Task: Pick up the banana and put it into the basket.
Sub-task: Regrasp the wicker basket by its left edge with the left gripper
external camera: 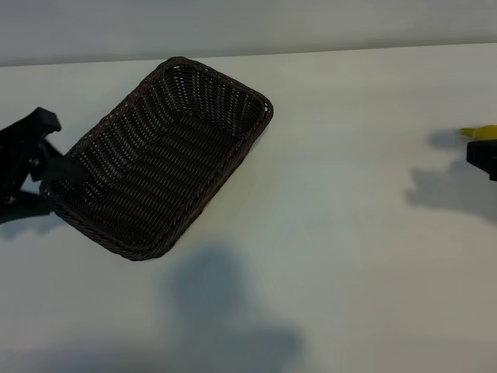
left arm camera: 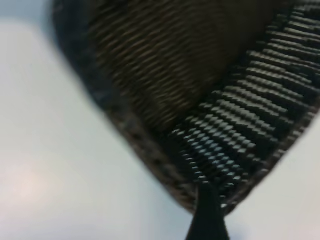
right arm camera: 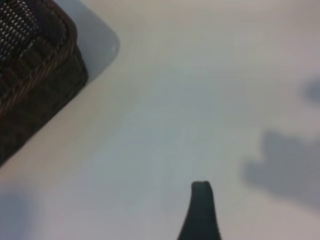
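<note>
The basket (external camera: 167, 155), dark brown woven wicker, lies at an angle on the white table, left of centre, with nothing inside. Only a yellow end of the banana (external camera: 475, 132) shows at the far right edge; the rest is out of view. My left gripper (external camera: 48, 165) stands open at the basket's left corner. In the left wrist view one finger (left arm camera: 207, 215) rests at the braided rim (left arm camera: 165, 165). My right gripper (external camera: 483, 159) sits at the right edge just in front of the banana's end. Its one visible finger (right arm camera: 200, 210) hangs over bare table, with nothing against it.
The white table (external camera: 349, 233) stretches wide between the basket and the right gripper, crossed by soft arm shadows. A corner of the basket (right arm camera: 35, 75) shows far off in the right wrist view. The table's back edge meets a pale wall.
</note>
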